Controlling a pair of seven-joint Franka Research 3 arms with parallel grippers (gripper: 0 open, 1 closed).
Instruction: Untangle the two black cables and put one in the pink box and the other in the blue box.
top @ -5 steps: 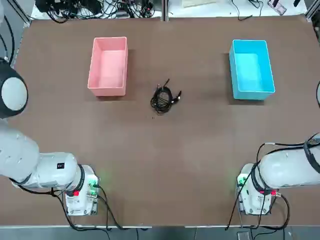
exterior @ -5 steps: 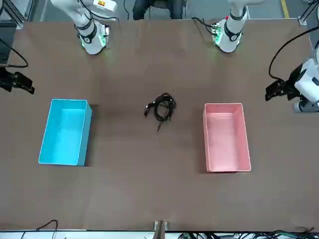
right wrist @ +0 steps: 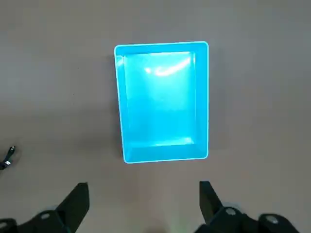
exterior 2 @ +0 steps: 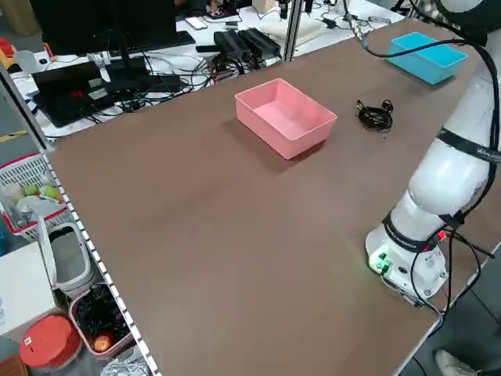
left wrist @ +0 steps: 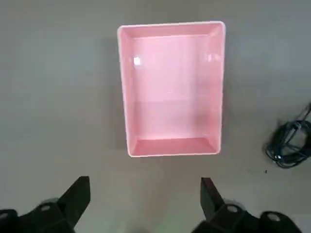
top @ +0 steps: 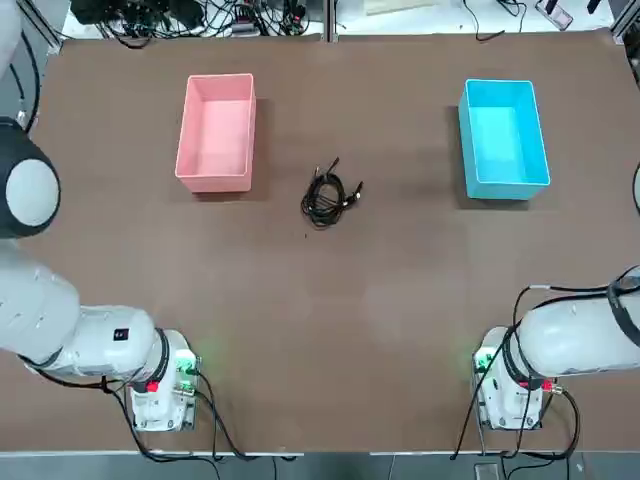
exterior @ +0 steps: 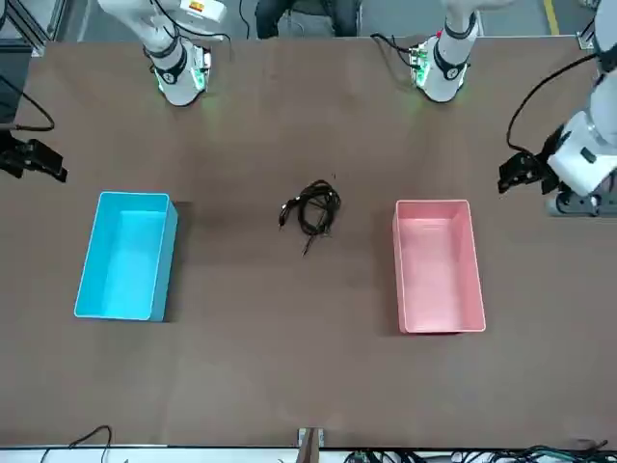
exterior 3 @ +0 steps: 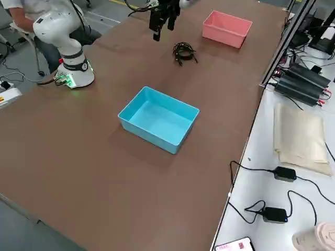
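The two black cables [top: 328,198] lie together in one loose coil on the tabletop [top: 300,330], between the pink box [top: 216,135] and the blue box [top: 505,140], touching neither of them. Their loops cross each other so closely that, from where I stand, I cannot tell which loop belongs to which cable. Some thin ends come out of the coil, and in the front view one of them points toward the far side of the tabletop from the robot. In the left wrist view the coil is cut by the picture's border, and in the right wrist view only a small plug end [right wrist: 8,158] can be seen. The left hand [left wrist: 145,183] is raised above the tabletop at the robot's left side, outward from the pink box; its two fingers are wide apart, with nothing between them. The right hand [right wrist: 144,187] is raised at the robot's right side, outward from the blue box, and its fingers are also wide apart and hold nothing. Both hands fall outside the top view, and in the front view the right arm behind its hand is mostly cut off. Behind the robot's side sits a person [exterior: 308,14], of whom the front view gives only the legs.
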